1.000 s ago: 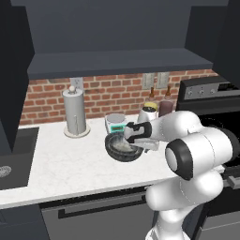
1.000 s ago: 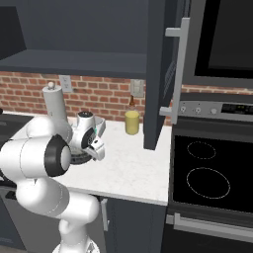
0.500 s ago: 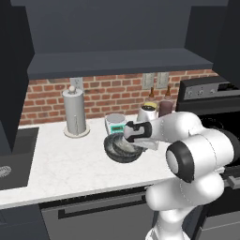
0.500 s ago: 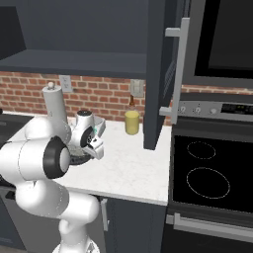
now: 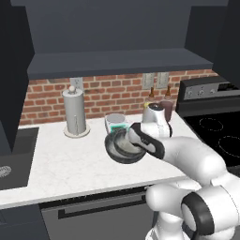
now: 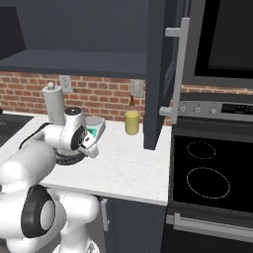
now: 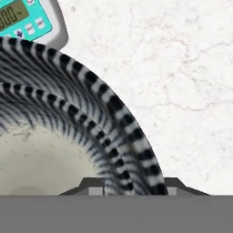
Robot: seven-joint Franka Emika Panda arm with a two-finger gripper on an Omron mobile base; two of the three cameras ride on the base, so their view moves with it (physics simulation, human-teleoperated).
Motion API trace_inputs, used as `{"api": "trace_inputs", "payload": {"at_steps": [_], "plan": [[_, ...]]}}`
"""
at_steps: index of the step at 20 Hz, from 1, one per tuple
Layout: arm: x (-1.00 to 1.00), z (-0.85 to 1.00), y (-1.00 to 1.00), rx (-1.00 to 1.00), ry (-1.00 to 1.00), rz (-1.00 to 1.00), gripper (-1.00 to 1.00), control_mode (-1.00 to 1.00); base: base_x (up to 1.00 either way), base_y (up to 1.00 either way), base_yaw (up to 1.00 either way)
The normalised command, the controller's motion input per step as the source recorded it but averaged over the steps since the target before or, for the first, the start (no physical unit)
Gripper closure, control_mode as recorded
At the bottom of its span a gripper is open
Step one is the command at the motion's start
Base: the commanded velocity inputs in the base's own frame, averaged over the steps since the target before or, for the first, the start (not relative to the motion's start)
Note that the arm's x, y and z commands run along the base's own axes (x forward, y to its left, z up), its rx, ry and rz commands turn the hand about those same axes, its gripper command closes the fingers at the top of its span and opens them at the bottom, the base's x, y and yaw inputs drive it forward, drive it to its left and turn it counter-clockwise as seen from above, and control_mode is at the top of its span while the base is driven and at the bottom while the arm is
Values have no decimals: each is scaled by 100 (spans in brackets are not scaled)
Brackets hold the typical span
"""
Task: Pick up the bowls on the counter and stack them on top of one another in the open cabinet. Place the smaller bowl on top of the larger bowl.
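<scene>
Bowls stacked: the gripper is clamped on the rim of the larger bowl, on the counter beside the kitchen scale; placing both in the open cabinet remains.

The larger bowl's striped rim curves between the two dark fingers, the nested smaller bowl's pale speckled inside at lower left, white marbled bench beyond, teal scale at the upper-left corner.

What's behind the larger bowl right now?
Just behind the larger bowl on the counter sits the white-and-teal scale. The arm covers the bowl's right side, so anything behind it there is hidden.
</scene>
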Motion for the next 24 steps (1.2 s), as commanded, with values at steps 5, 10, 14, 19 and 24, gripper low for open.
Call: {"api": "trace_inputs", "payload": {"at_steps": [5, 10, 14, 19, 24], "plan": [[-38, 65, 0, 0, -18, -10, 100, -100, 0, 0, 0], [-38, 73, 0, 1, -9, -28, 100, -100, 0, 0, 0], [-41, 80, -13, 8, -1, -40, 100, -100, 0, 0, 0], [-35, 80, -23, 14, 0, -33, 100, -100, 0, 0, 0], [-46, 80, -13, 23, -3, -26, 100, -100, 0, 0, 0]]}}
